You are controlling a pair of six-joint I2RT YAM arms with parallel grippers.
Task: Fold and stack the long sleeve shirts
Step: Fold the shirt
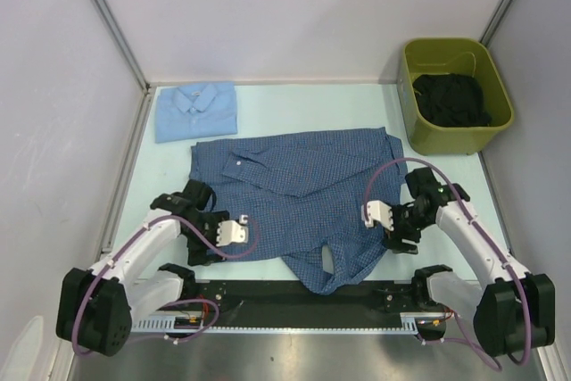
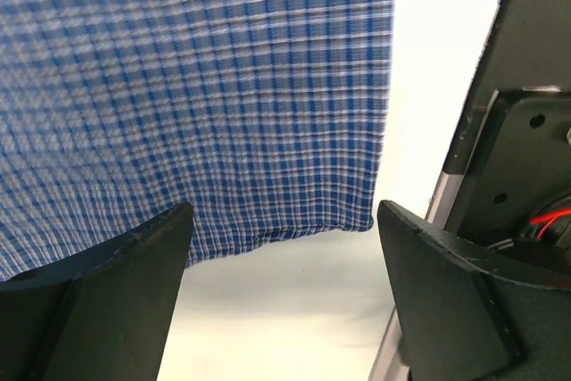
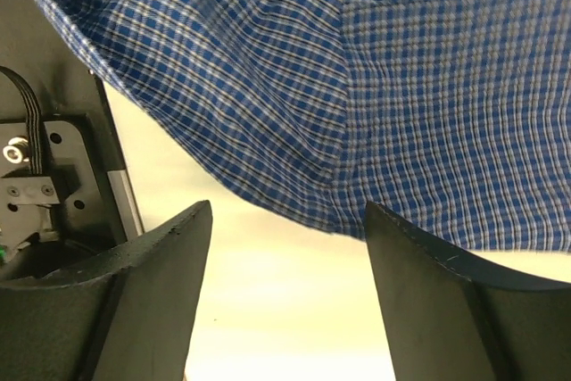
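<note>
The medium blue checked long sleeve shirt (image 1: 303, 189) lies spread out and rumpled in the middle of the table, with one part trailing toward the front edge. The pale blue shirt (image 1: 196, 111) lies folded at the back left. My left gripper (image 1: 239, 231) is low at the checked shirt's left hem. In the left wrist view this gripper (image 2: 284, 220) is open, with the checked cloth's edge reaching between its fingertips. My right gripper (image 1: 371, 214) is at the shirt's right edge. It (image 3: 287, 211) is open too, the cloth's edge (image 3: 357, 104) just beyond its tips.
An olive green bin (image 1: 426, 136) holding dark cloth (image 1: 451, 100) stands at the back right. Grey walls enclose the table (image 1: 303, 104) at the back and sides. A black rail (image 1: 294, 296) with both arm bases runs along the front edge.
</note>
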